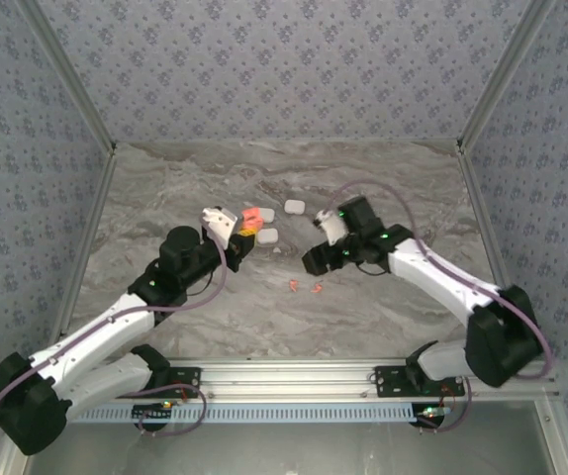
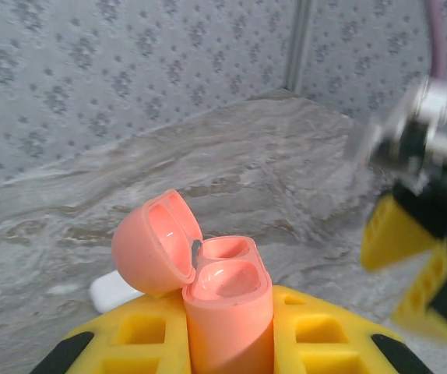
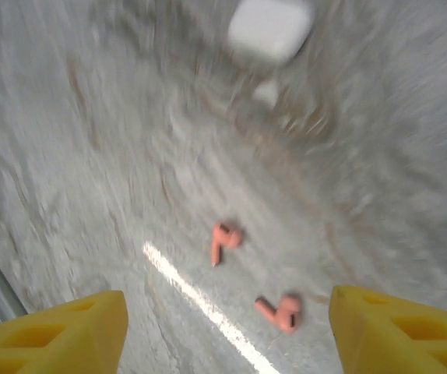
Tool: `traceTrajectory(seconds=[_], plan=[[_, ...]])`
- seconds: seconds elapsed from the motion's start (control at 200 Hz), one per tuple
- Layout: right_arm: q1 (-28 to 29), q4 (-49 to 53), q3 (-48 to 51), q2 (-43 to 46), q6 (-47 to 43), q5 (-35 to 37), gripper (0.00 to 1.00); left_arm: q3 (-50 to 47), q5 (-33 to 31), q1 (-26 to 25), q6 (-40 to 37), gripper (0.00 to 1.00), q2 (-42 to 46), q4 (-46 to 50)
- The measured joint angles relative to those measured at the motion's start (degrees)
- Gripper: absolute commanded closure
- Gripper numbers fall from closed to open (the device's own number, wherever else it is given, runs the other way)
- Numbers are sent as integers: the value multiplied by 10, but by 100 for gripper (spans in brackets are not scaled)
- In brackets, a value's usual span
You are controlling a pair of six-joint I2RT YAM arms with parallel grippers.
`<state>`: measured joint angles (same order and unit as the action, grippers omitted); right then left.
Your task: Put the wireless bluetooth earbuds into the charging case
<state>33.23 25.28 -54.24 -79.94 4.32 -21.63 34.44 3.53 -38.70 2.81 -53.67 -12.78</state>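
Two orange-red earbuds [image 3: 223,240] are seen loose on the marble table [image 1: 383,178], slightly apart, below the right gripper [image 3: 227,327]. Its jaws are spread wide, and nothing is held or touched. Further out, the left gripper [image 1: 247,231] is clamped tight on an orange-red case [image 2: 227,312], held upright with the lid flipped open. Three white cases [image 1: 268,236] are grouped closely around it, one just behind the grip.

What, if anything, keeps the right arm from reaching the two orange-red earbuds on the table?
Likely nothing, so yes. The right gripper hangs over both orange-red earbuds, jaws open, with bare table around them.
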Motion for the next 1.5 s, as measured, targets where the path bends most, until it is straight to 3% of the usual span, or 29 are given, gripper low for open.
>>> traceTrajectory(seconds=[0.275, 0.61, 1.499], plan=[[55, -14, -42, -170, -25, -7, 45, -7, -49, 0, 1, 100, 16, 7], [80, -32, -107, -271, -47, -6, 51, -11, -59, 1, 2, 100, 25, 10], [83, 5, -85, -248, -78, 29, 68, -14, -59, 6, 9, 100, 26, 10]])
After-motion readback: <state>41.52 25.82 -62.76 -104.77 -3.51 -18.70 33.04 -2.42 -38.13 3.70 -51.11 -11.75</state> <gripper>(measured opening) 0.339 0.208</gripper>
